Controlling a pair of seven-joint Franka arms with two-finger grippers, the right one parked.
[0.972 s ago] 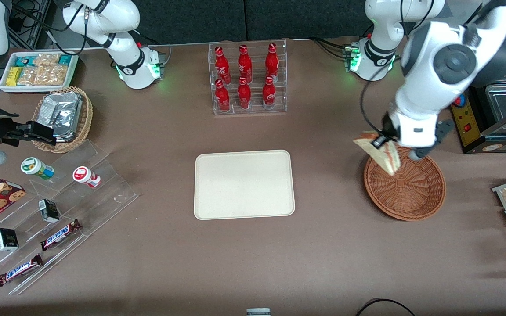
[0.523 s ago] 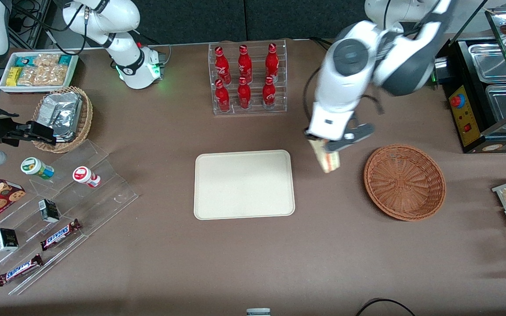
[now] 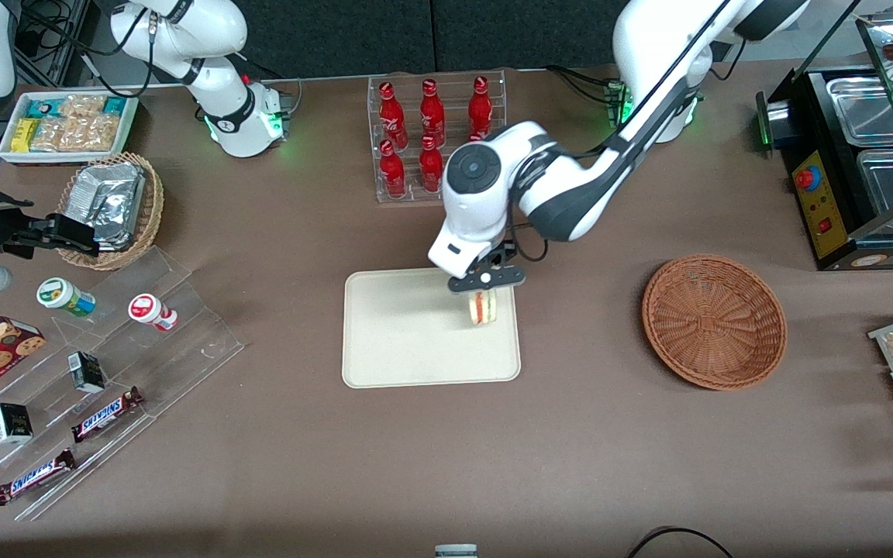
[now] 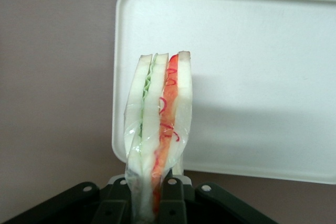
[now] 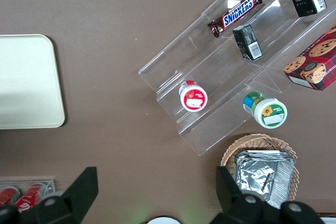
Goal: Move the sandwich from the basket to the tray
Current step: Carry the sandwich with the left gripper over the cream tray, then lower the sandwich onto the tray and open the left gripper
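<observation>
1. The hand [image 3: 485,280] is clamped on the sandwich [image 3: 481,307] and holds it up over the tray [image 3: 408,341].
2. The sandwich hangs over the part of the tray that is closest to the basket [image 3: 714,322]. In the front view I cannot tell if it is touching the tray yet or not.
3. The basket has nothing in it now. It sits on the brown table [image 3: 586,434], well apart from the tray.
4. In the wrist view, the sandwich [image 4: 157,129] has white bread with a red layer and a green layer inside. It is wrapped in thin clear plastic.
5. The two fingers pinch it at one end, flat against the bread sides, and the rest sticks out toward the tray [image 4: 252,77].
6. I think the sandwich is light and soft. Bread squashes fast, so the squeeze should be gentle.
7. The plastic wrap looks smooth, so it may slip. Pinching across the flat bread sides looks like the best place to hold.
8. It is thin and held standing on its edge, so I think it will tip flat when let go. Going down low first would make it land softly.
</observation>
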